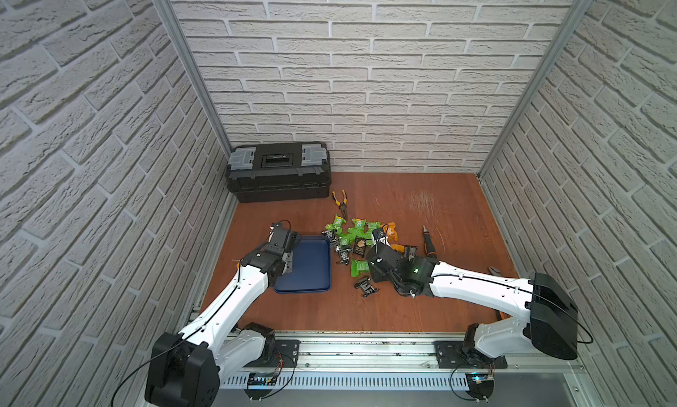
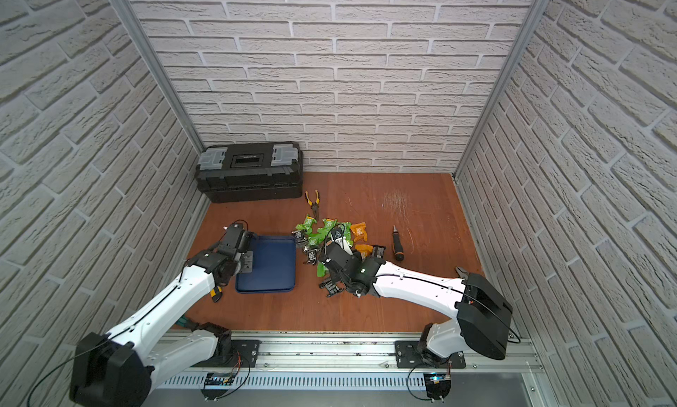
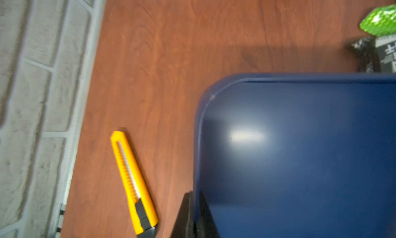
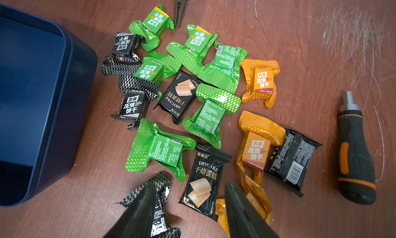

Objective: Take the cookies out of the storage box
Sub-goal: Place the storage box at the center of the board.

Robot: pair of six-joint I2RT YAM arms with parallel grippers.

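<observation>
Left gripper (image 3: 194,214) clamped rim of smooth navy tray (image 1: 311,269) | right gripper (image 4: 190,186) hung open above crinkly foil cookie packets (image 4: 214,61) | screwdriver (image 4: 355,153), pliers (image 4: 177,12), yellow knife (image 3: 132,179) lay around.

**Even overhead light, soft close-ups**

Bright, even light fell from above in both top views, where the brick walls (image 1: 91,130) bowed at the edges. A white glare patch lay on the storage box (image 3: 246,137) in the slightly soft left wrist view. The cookies (image 4: 216,61) glinted crisply. The fingers (image 4: 141,209) of the right gripper (image 4: 190,184) were out of focus.
</observation>
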